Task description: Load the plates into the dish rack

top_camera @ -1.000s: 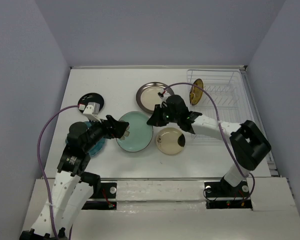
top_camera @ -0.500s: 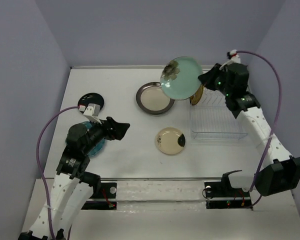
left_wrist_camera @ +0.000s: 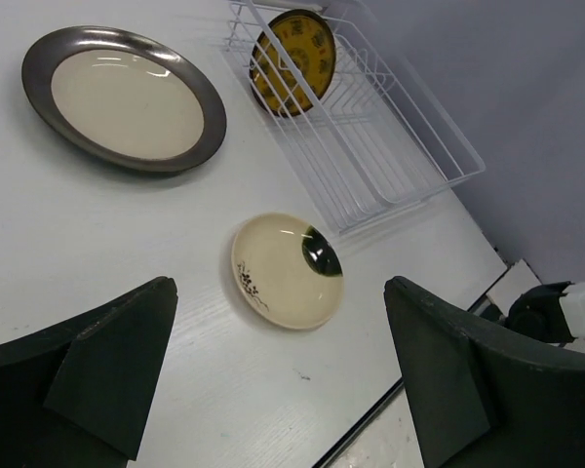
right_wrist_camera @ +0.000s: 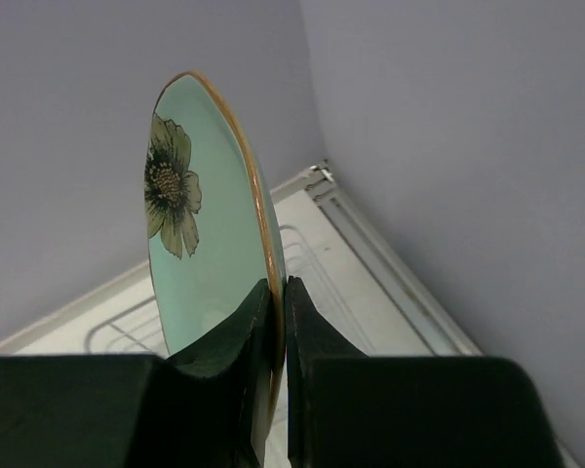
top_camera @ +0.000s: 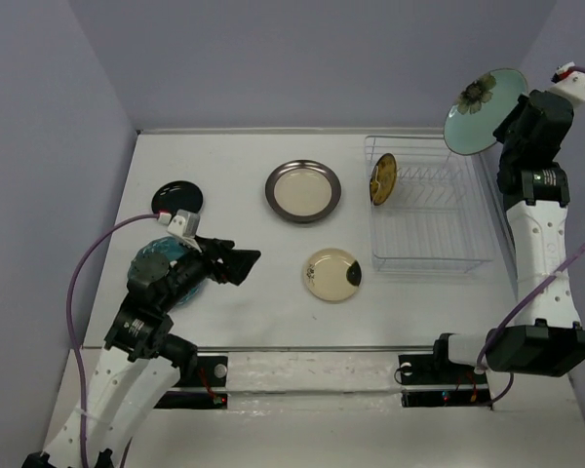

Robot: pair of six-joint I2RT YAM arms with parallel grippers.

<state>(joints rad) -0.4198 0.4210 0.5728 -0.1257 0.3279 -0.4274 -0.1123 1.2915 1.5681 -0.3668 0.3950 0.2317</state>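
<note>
My right gripper [top_camera: 505, 115] is shut on the rim of the pale teal flowered plate [top_camera: 483, 97] and holds it on edge high above the back right corner of the dish rack [top_camera: 424, 207]; in the right wrist view the plate [right_wrist_camera: 200, 263] stands upright between my fingers. The amber patterned plate [top_camera: 382, 178] stands in the rack's back left slot. The silver-rimmed cream plate [top_camera: 303, 190], the tan plate with a dark spot [top_camera: 332, 274], the small black plate [top_camera: 175, 198] and the dark teal scalloped plate [top_camera: 168, 263] lie on the table. My left gripper [top_camera: 246, 259] is open and empty, left of the tan plate [left_wrist_camera: 287, 270].
The white table [top_camera: 244, 312] ends at a raised front edge by the arm bases. Grey walls close in the back and both sides. The right arm stands tall along the rack's right side.
My right arm has carried the flowered plate up and to the right, from over the rack's left end to above its back right corner. The left gripper has barely moved.
</note>
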